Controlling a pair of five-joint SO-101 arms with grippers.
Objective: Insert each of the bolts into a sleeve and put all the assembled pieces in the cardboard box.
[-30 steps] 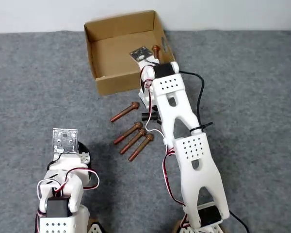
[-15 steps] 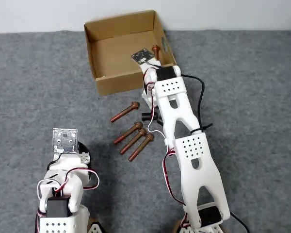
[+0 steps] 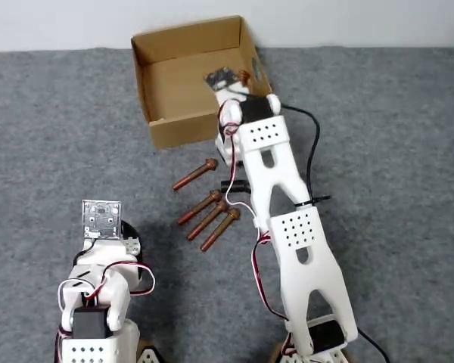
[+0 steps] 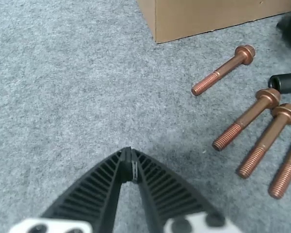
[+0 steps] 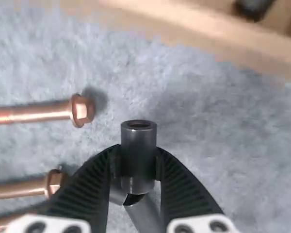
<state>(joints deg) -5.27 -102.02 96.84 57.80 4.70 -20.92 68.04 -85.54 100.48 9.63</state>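
In the right wrist view my right gripper (image 5: 137,154) is shut on a black sleeve (image 5: 138,138), held just above the carpet with its open end facing the cardboard box (image 5: 194,29). A second grey-black sleeve (image 5: 141,216) lies under the fingers. Several copper bolts (image 3: 207,219) lie side by side on the carpet left of the right arm (image 3: 268,151), with one more bolt (image 3: 195,174) nearer the box (image 3: 166,132). My left gripper (image 4: 129,167) is shut on nothing, low over bare carpet short of the bolts (image 4: 247,119).
A copper bolt head (image 3: 243,76) shows by the box's right wall. A black sleeve end (image 4: 286,81) lies beside the bolts. The left arm (image 3: 98,287) is folded at the near left. Grey carpet stretches open left and right.
The right arm's wrist has tipped and shifted slightly toward the box, and its gripper has shut on the sleeve. The left arm and the bolts have not moved.
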